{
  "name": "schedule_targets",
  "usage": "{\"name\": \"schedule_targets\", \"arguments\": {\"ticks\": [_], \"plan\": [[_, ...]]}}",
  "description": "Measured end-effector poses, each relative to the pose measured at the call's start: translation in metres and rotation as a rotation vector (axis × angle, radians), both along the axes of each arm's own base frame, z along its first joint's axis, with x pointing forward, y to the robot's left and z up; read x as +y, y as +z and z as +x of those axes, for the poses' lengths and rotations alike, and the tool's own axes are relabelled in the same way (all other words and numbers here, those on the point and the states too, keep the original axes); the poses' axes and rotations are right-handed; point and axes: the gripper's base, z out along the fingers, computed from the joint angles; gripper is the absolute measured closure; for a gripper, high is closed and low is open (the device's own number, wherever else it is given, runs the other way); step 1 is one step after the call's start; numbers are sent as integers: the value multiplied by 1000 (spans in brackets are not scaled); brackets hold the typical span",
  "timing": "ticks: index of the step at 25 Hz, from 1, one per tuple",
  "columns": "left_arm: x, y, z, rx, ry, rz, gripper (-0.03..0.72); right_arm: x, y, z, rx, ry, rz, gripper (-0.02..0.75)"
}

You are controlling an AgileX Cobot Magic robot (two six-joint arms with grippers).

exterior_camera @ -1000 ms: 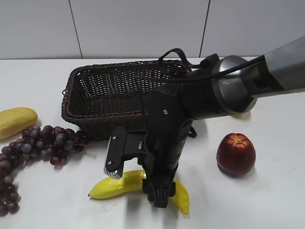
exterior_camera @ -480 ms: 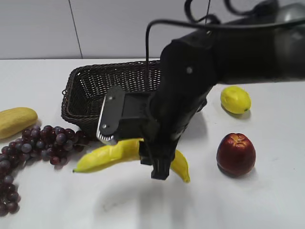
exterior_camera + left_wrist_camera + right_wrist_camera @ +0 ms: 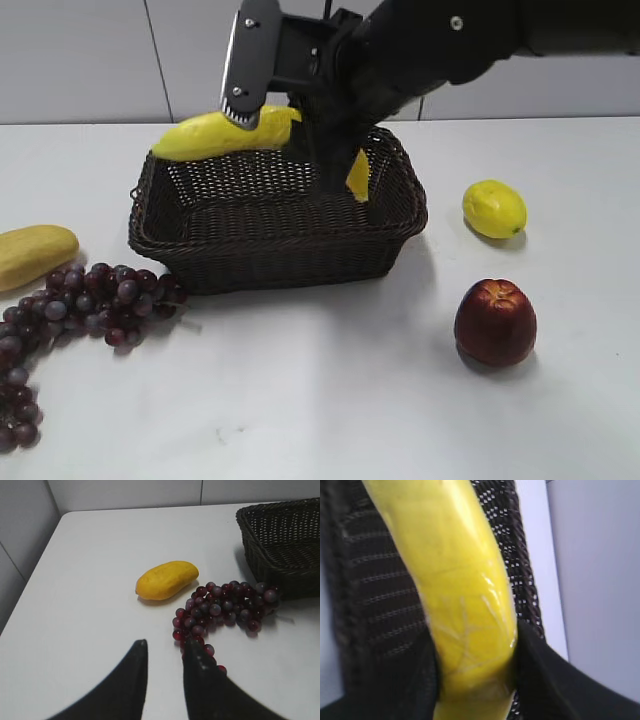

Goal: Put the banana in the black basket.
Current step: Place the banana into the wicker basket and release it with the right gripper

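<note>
My right gripper [image 3: 300, 135] is shut on the bright yellow banana [image 3: 205, 135] and holds it in the air above the back part of the black basket [image 3: 280, 255]. In the right wrist view the banana [image 3: 462, 595] is clamped between the two dark fingers [image 3: 475, 670], with the basket's weave [image 3: 375, 580] below it. The basket holds nothing. My left gripper [image 3: 165, 650] is open and empty, high over the white table next to the grapes; it is out of the exterior view.
A bunch of dark red grapes [image 3: 70, 310] lies left of the basket, with a pale yellow oblong fruit [image 3: 30, 255] beyond it. A yellow lemon [image 3: 494, 208] and a red apple [image 3: 495, 322] lie right of the basket. The wall stands behind.
My right gripper has lifted the banana off the table in front of the basket and carried it up and back, to above the basket.
</note>
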Motion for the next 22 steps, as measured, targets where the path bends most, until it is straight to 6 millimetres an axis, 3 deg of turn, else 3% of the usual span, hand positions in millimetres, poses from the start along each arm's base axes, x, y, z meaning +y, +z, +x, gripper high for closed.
{"name": "schedule_targets", "arguments": {"ticks": [5, 11, 13, 16, 18, 22], "plan": [[0, 0, 0, 0, 0, 0, 449, 6, -34, 46, -42, -9, -85, 417], [0, 0, 0, 0, 0, 0, 449, 14, -82, 61, -19, 14, -175, 417], [0, 0, 0, 0, 0, 0, 449, 15, -84, 62, -10, -15, -138, 407], [0, 0, 0, 0, 0, 0, 449, 19, -81, 65, -32, -28, -84, 195], [0, 0, 0, 0, 0, 0, 449, 19, -80, 65, -36, -31, -76, 120], [0, 0, 0, 0, 0, 0, 449, 18, -79, 64, -20, -51, -71, 132]]}}
